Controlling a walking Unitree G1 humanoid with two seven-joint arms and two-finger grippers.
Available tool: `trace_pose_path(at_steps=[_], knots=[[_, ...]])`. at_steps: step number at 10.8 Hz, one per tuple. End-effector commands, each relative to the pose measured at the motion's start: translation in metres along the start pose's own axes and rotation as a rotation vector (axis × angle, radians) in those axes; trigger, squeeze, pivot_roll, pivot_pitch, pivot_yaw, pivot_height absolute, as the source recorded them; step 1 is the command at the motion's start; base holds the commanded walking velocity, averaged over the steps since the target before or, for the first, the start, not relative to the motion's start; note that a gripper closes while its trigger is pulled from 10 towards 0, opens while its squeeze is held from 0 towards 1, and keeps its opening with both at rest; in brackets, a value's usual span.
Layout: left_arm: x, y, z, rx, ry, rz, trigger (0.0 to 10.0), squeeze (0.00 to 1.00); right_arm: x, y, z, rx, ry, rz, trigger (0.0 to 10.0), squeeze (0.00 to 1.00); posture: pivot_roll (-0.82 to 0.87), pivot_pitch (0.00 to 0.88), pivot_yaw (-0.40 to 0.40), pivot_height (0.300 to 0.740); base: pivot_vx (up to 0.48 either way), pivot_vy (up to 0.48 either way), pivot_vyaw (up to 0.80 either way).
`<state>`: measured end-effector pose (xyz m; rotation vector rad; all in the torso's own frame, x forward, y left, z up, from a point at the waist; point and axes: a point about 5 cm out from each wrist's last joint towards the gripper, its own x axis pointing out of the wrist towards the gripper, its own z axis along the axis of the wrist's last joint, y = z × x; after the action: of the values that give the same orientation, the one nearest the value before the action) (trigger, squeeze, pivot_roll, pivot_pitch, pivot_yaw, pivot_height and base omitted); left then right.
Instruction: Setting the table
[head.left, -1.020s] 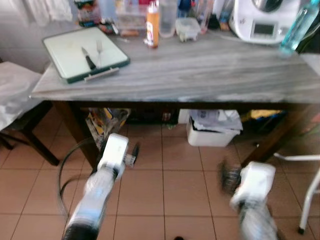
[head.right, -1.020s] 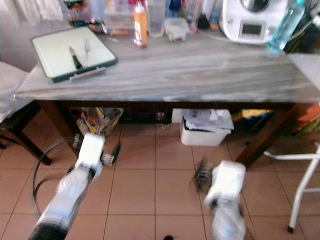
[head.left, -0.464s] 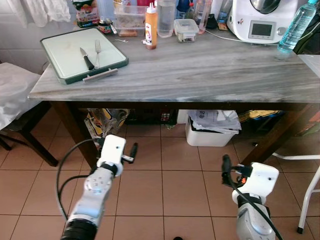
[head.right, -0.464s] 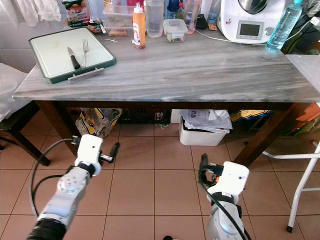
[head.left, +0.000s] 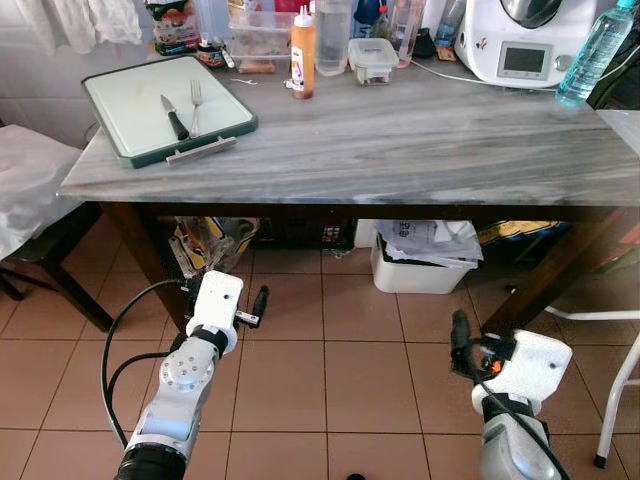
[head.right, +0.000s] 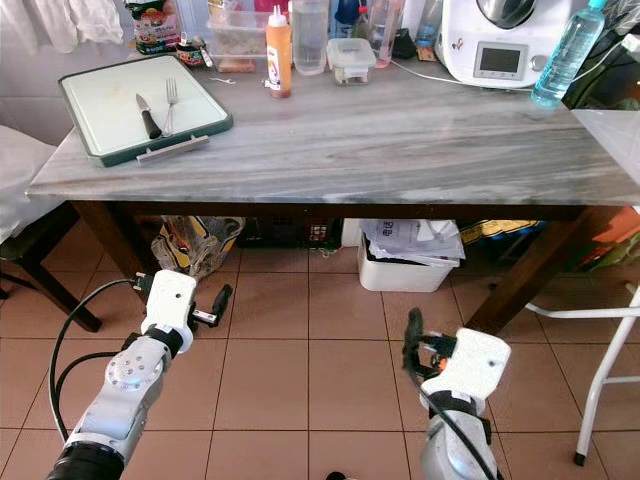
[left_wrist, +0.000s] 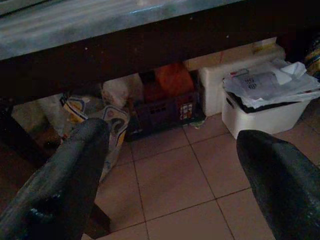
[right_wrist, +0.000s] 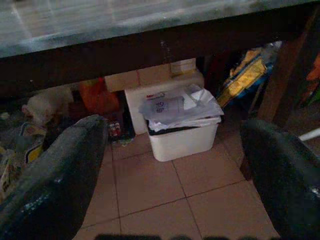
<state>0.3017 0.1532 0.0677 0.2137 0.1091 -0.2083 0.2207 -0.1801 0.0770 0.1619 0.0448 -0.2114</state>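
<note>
- Water bottle (head.left: 598, 50) and white kitchen appliance (head.left: 520, 35) cut off by the top edge.
- White bin (right_wrist: 182, 137) sits partly hidden under the table (head.left: 400, 150).

Matt grey-grained table (head.left: 400, 140) (glossy tiles (head.left: 330, 370))

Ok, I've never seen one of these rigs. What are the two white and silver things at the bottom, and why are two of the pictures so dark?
They are a humanoid robot's two arms, seen from its head camera. The left gripper and right gripper hang low over the tiled floor, open and holding nothing. The dark pictures come from wrist cameras looking along the black fingers under the table at a white bin of papers. On the table, a green-rimmed tray carries a knife and fork.
</note>
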Motion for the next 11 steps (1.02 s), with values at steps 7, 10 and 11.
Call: trace_pose_path(at_steps=[7, 10, 11], knots=[[-0.0005, -0.0054, -0.0056, 0.017, 0.036, -0.011, 10.0, 0.00, -0.0038, 0.0003, -0.0007, -0.014, 0.020, 0.021, 10.0, 0.00, 0.13, 0.090, -0.020, 0.740, 0.000, 0.000, 0.00], [-0.0002, -0.0058, -0.0056, 0.021, 0.040, -0.016, 10.0, 0.00, -0.0053, 0.0019, -0.0009, -0.034, 0.019, 0.034, 10.0, 0.00, 0.13, 0.093, -0.018, 0.740, 0.000, 0.000, 0.00], [-0.0002, -0.0063, -0.0057, 0.024, 0.040, -0.018, 10.0, 0.00, -0.0052, 0.0008, -0.0015, -0.034, 0.023, 0.031, 10.0, 0.00, 0.13, 0.093, -0.017, 0.740, 0.000, 0.000, 0.48]])
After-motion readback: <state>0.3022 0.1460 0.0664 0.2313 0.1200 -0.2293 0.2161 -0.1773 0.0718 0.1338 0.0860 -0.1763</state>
